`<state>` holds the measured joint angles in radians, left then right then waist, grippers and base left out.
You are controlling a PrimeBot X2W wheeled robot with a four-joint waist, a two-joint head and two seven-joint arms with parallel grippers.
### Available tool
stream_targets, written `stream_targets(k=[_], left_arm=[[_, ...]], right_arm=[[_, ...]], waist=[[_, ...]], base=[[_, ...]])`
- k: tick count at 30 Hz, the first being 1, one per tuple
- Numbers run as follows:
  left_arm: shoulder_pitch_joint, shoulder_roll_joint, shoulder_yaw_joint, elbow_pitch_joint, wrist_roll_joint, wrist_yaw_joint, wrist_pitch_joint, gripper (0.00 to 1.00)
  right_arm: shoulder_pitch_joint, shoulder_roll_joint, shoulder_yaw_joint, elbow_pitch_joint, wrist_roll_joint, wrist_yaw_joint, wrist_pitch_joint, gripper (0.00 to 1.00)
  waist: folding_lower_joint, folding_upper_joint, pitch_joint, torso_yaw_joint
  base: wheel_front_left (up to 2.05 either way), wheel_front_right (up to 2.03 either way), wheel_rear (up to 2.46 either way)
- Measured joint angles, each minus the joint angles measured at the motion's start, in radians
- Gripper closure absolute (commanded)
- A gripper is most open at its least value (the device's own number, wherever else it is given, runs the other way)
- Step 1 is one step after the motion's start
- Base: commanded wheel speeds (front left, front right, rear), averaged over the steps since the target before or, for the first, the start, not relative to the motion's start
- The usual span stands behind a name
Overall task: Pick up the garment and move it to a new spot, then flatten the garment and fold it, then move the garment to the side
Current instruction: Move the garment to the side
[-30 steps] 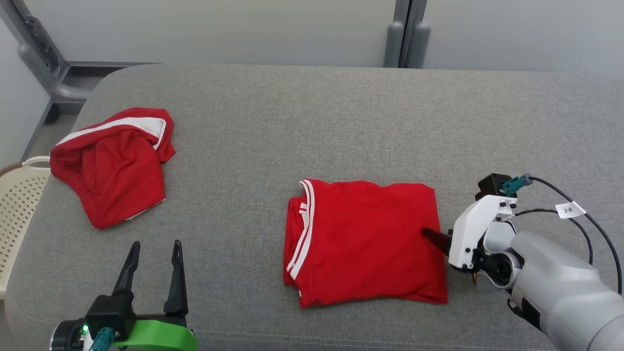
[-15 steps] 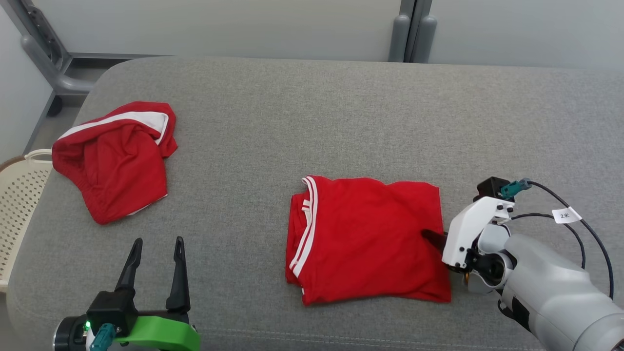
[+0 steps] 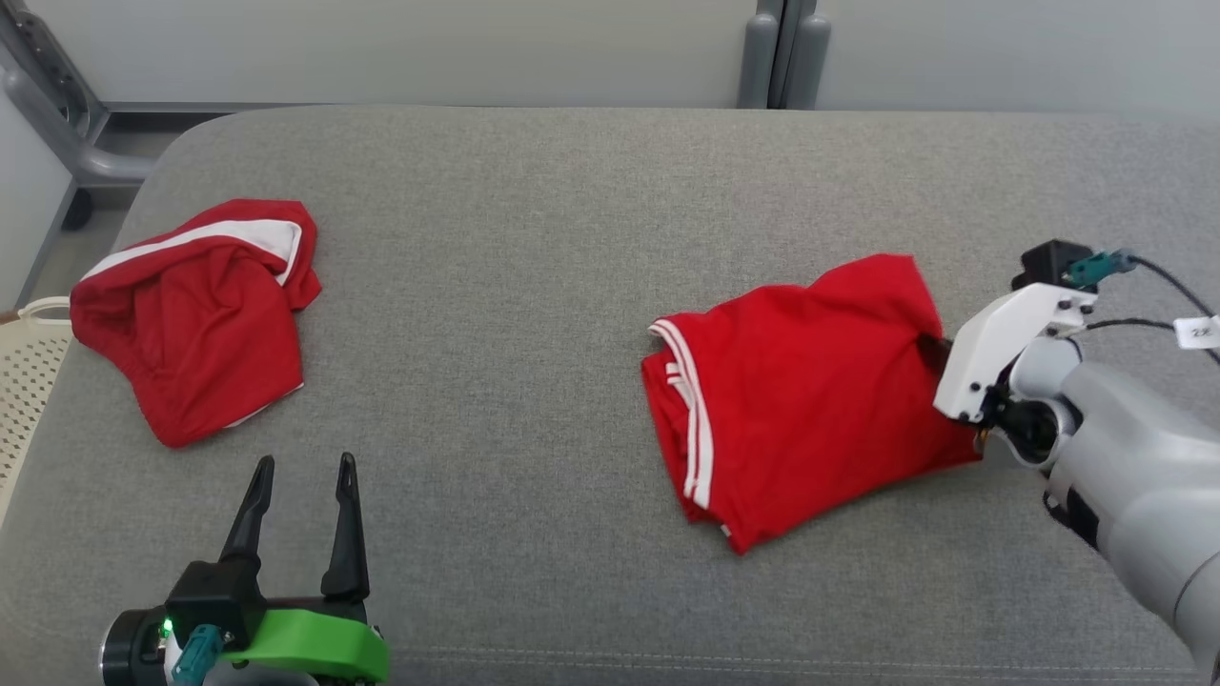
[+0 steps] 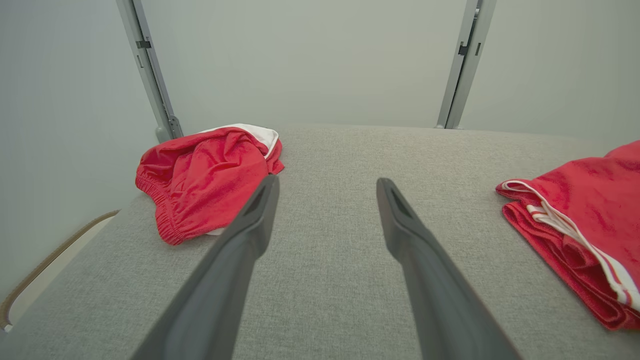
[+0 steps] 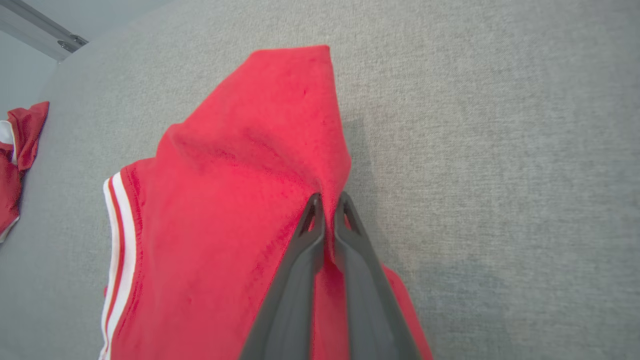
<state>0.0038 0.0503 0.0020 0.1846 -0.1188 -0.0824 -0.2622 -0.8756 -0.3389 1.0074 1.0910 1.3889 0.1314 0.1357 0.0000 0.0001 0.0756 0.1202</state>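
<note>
With the garment (image 3: 810, 400) folded, only the sideways move seems left; right pincer (image 5: 328, 197) pinches its edge, left pincer (image 3: 305, 460) gapes empty.

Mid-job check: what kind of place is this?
Probably a lab or test bay staged for laundry folding: a grey padded bench, plain panel walls on metal posts, a cream laundry basket beside it.

The red garment (image 3: 810, 381) lies folded in a rough rectangle on the grey cushion (image 3: 534, 238), toward three o'clock of its middle. Its white-striped edge faces nine o'clock. Its three o'clock edge is bunched, pinched in the right gripper (image 5: 327, 200).
</note>
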Motion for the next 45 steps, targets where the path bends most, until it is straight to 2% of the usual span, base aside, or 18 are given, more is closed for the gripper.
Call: stream_targets(k=[8,18,30,45], left_arm=[[-0.025,0.000,-0.001,-0.014,0.014,-0.007,0.000,0.00],[-0.070,0.001,-0.004,-0.020,0.038,-0.019,0.000,0.00],[-0.104,0.035,-0.001,-0.030,0.054,-0.029,0.000,0.00],[-0.124,0.048,-0.005,-0.051,0.064,-0.032,0.000,0.00]], right_arm=[[-0.111,-0.066,0.009,0.105,-0.038,0.000,-0.009,1.00],[-0.204,-0.200,0.019,0.163,-0.064,0.000,0.004,1.00],[-0.309,-0.335,0.042,0.191,-0.122,0.000,0.002,1.00],[-0.408,-0.412,0.043,0.198,-0.172,0.000,0.003,1.00]], waist=[[0.0000,0.0000,0.046,-0.008],[0.0000,0.0000,0.123,-0.030],[0.0000,0.0000,0.217,-0.064],[0.0001,0.0000,0.299,-0.065]], base=[[0.00,0.00,0.00],[0.00,0.00,0.00],[0.00,0.00,0.00],[0.00,0.00,0.00]])
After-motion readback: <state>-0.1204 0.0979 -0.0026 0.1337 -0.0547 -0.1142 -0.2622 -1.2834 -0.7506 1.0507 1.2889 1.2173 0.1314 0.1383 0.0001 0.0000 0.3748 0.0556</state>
